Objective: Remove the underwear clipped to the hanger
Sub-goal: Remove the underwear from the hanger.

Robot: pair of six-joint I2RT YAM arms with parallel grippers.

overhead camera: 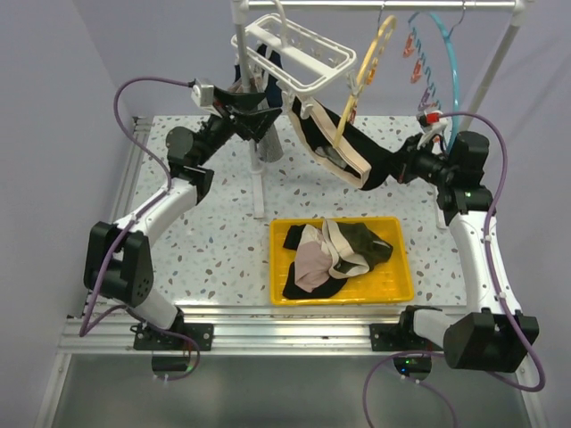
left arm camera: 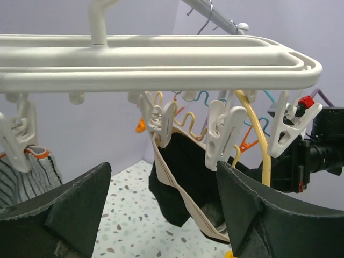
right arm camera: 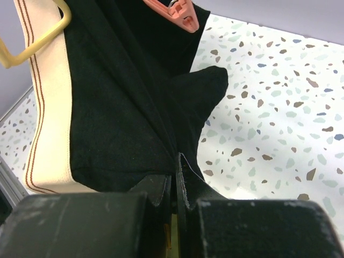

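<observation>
The right hand [right arm camera: 177, 185] is being clamped on black underwear [right arm camera: 123, 107]; the left hand [left arm camera: 161, 180] is being held wide-spread, empty.

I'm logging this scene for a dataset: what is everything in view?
Rail: one, silver, top.
Clip hanger: one, white, under rail.
Yellow hanger: one, yellow, beside it.
Blue hanger: one, blue, top right.
Black underwear: one, black, cream band, clipped up.
Striped underwear: one, grey, clipped up.
Table: one, speckled white, below.
Tray: one, yellow, on table.
Loose underwear: several, mixed colours, in tray.
Left gripper: one, black, open under clip hanger.
Right gripper: one, black, shut on black underwear.
</observation>
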